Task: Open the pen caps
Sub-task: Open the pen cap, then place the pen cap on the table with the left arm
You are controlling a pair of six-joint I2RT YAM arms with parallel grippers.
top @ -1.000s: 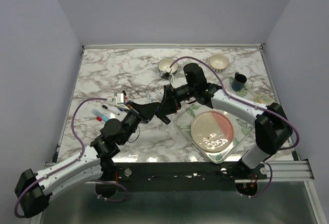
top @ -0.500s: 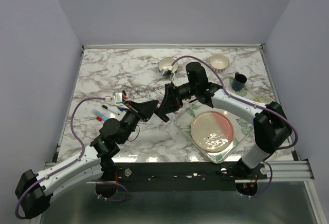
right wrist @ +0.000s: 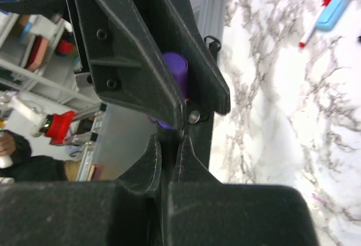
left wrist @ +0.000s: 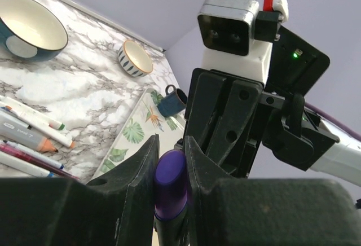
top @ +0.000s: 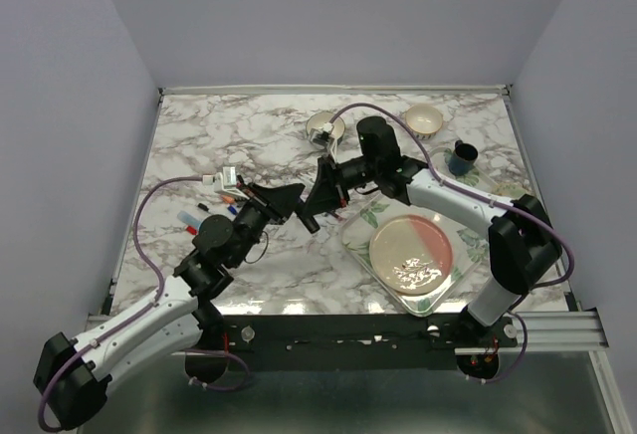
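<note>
My left gripper (left wrist: 169, 144) is shut on a purple pen cap (left wrist: 169, 185), which sits upright between its fingers. My right gripper (right wrist: 167, 144) faces it and is shut on the dark pen barrel just below that cap (right wrist: 176, 68). In the top view the two grippers meet above the table's middle, the left gripper (top: 287, 198) touching the right gripper (top: 312, 217). Several loose pens (top: 211, 217) with red, blue and black caps lie on the marble to the left; other pens show in the left wrist view.
A leaf-patterned tray (top: 358, 243) holding a pink and cream plate (top: 411, 253) lies at the right. Two bowls (top: 324, 127) (top: 423, 118) and a dark blue mug (top: 461, 158) stand near the back edge. A red marker (right wrist: 316, 19) lies on the marble.
The right gripper's jaws have shut on the pen barrel. Both grippers have shifted slightly towards the back left, staying pressed together.
</note>
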